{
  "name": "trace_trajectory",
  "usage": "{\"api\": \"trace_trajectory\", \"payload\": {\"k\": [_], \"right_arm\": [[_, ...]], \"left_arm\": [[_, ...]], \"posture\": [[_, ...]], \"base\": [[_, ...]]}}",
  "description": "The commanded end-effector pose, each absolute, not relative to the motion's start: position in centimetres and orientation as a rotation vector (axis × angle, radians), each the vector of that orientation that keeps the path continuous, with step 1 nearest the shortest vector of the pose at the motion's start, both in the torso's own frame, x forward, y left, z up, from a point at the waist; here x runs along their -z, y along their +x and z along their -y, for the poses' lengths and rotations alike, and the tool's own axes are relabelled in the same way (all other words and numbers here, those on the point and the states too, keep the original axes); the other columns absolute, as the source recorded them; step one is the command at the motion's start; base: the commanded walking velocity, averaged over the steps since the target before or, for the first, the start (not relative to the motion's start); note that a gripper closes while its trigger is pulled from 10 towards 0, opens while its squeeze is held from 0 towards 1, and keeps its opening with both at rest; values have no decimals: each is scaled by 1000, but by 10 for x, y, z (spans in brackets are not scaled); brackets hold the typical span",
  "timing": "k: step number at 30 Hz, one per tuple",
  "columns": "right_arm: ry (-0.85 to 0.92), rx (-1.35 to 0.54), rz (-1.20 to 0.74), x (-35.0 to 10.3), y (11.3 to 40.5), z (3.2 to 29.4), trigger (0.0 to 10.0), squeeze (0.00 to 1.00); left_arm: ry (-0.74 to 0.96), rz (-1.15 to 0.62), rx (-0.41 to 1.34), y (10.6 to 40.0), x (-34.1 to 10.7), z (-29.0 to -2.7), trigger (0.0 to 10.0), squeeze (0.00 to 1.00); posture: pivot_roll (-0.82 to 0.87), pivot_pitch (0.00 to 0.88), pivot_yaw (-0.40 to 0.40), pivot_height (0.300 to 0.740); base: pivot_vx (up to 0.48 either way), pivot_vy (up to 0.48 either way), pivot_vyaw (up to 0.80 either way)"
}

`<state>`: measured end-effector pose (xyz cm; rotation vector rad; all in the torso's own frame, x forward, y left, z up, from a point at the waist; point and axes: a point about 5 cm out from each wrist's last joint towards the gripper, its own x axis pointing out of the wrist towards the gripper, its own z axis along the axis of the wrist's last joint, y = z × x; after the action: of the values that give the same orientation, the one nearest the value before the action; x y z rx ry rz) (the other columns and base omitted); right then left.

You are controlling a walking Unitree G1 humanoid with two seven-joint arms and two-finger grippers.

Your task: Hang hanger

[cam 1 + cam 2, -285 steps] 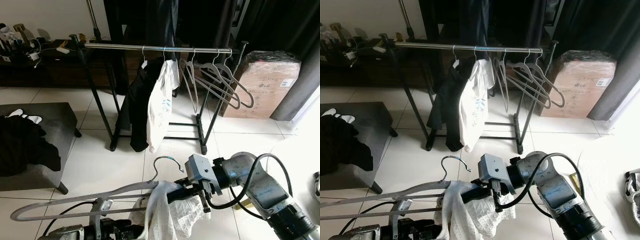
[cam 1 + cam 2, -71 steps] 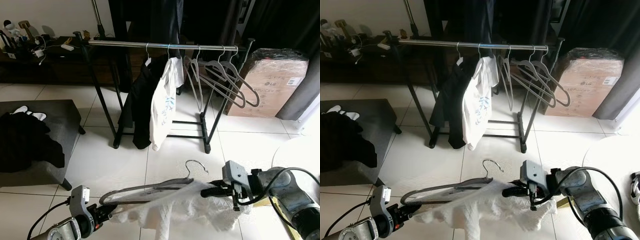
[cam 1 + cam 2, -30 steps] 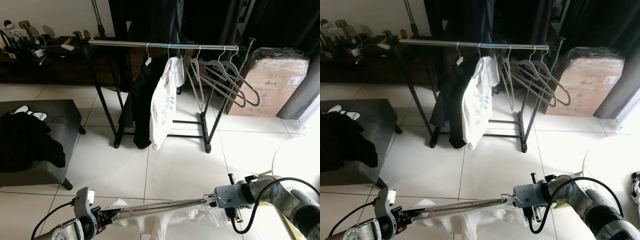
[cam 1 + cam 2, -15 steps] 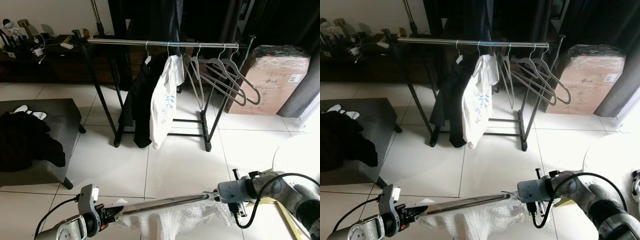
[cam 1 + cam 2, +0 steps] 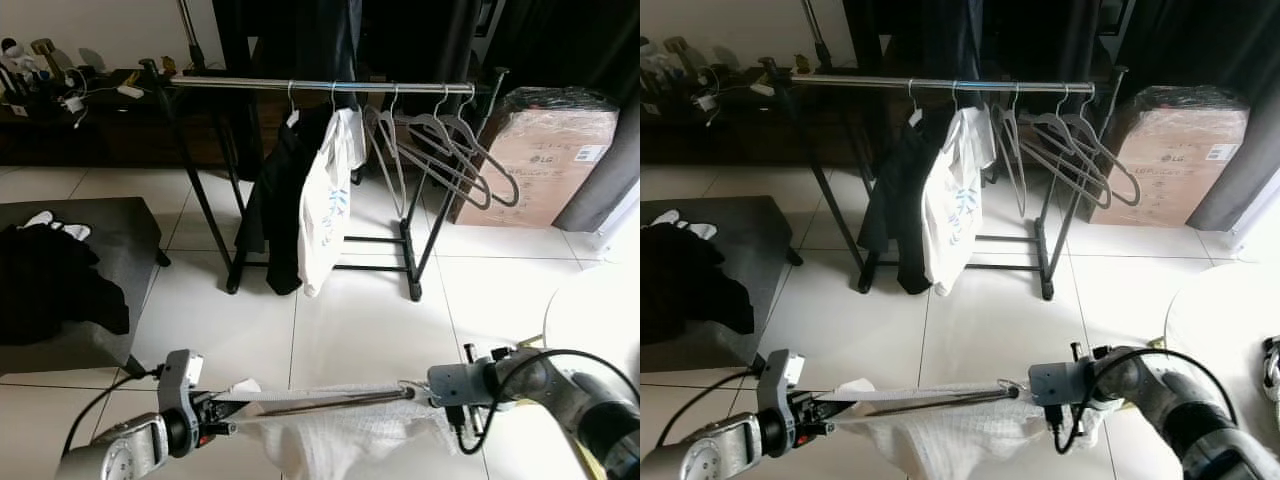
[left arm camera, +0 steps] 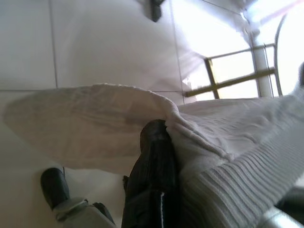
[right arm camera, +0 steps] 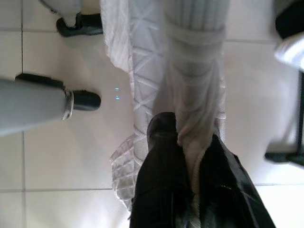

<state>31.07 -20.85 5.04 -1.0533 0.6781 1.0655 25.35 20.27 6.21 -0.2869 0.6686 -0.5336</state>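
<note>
Stood before a clothes rail (image 5: 330, 87) on white tile floor (image 5: 350, 320), a few steps off. Hanger (image 5: 330, 401) w/ white knit garment (image 5: 340, 440) draped over it held low & roughly level between both arms, near bottom of head views, well apart from rail.

Left gripper (image 5: 222, 412) at hanger's left end; in left wrist view one black finger (image 6: 154, 166) pressed against knit fabric, other finger hidden under cloth, so jaws' state could not be told for sure. Right gripper (image 5: 1052, 410) at hanger's right end, by small wire hook (image 5: 1008, 385); in right wrist view jaws pinched together on a bunched fold of garment (image 7: 190, 142).

Rail already carried a dark garment (image 5: 280, 210), a white printed top (image 5: 325, 215) & several bare hangers (image 5: 450, 165) toward right end. Bare stretch of bar left of the dark garment. Dark low table (image 5: 90, 300) w/ black clothes (image 5: 50, 290) at left; cardboard box (image 5: 535, 155) behind rail at right.

Judged: carrying/approach step, hanging not yet done. To do well: probably needed to step closer, raise both arms together keeping hanger level so knit did not slide off, turn hook upward toward bar, aim for open bar stretch. Risk: garment hem snagging or dragging on floor; hook hard to see under cloth.
</note>
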Motion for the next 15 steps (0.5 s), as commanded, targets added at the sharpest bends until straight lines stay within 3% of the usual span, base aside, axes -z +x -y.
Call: {"api": "trace_trajectory", "payload": {"k": [1, 8, 9, 15], "right_arm": [[-992, -967, -778, -44, 307, 226, 0, 0], [-860, -1029, -737, -41, 306, 199, 0, 0], [-839, -1052, -724, -40, 305, 191, 0, 0], [-770, -1087, -697, -41, 305, 173, 0, 0]], "left_arm": [[-233, -700, 529, 246, -62, -210, 0, 0], [-155, -710, 577, 246, -64, -199, 0, 0], [-140, -685, 615, 249, -68, -189, 10000, 0], [-132, -605, 702, 254, -79, -166, 10000, 0]], "posture": [[82, 177, -12, 740], [85, 175, -12, 740], [87, 173, -13, 740], [79, 171, -14, 740]], "base": [[0, 0, 0], [0, 0, 0], [0, 0, 0], [0, 0, 0]]}}
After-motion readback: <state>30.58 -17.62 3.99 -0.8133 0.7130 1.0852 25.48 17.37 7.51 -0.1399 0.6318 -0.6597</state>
